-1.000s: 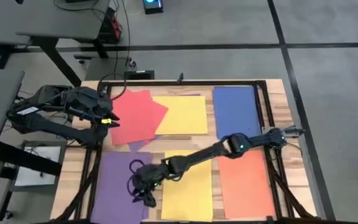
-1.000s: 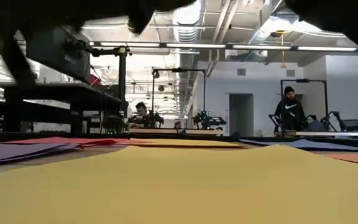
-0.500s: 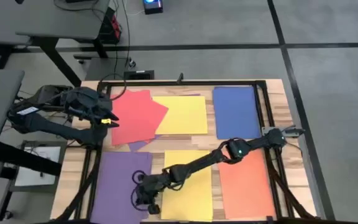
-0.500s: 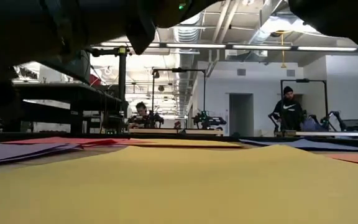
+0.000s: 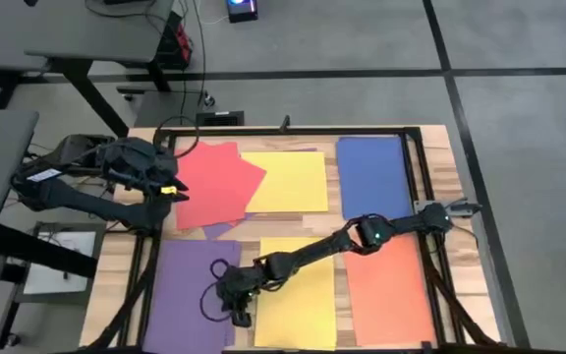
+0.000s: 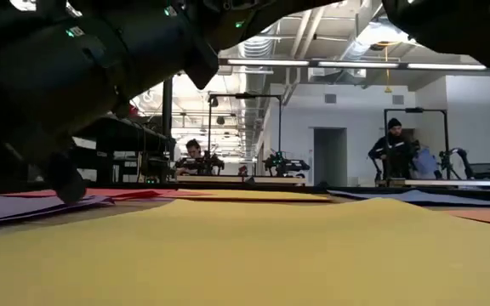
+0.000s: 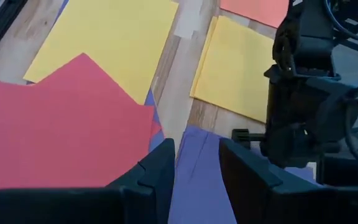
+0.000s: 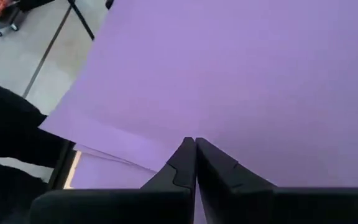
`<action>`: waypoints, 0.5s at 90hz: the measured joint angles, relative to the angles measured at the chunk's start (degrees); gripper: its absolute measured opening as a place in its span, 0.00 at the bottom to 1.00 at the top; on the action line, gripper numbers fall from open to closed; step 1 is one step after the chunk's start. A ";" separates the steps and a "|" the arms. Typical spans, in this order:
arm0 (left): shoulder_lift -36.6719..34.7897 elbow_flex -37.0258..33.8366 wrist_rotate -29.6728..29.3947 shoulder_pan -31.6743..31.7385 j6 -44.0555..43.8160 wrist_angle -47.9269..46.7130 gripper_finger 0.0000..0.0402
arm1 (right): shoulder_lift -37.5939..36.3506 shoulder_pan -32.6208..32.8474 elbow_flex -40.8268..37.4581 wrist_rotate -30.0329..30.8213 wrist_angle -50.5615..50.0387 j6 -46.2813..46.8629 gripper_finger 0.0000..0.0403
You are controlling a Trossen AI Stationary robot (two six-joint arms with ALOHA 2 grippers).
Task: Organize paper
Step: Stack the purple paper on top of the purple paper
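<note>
The right gripper (image 5: 232, 301), fingers pressed together, has pulled back slightly over the near-left purple paper (image 5: 187, 295), apparently nudging its edge.

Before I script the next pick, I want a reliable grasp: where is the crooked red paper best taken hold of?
Probably at a free corner. The red paper lies flat and tilted, overlapping the yellow sheet, so its corners jut out. The corner toward the left gripper sits closest to it; a low approach from that side could slide under the edge. The right gripper is over the purple stack.
</note>
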 joint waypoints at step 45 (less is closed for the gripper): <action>6.72 -0.19 1.47 -17.79 -7.67 -0.20 0.27 | -18.83 -17.09 -0.21 5.09 -33.70 -9.87 0.00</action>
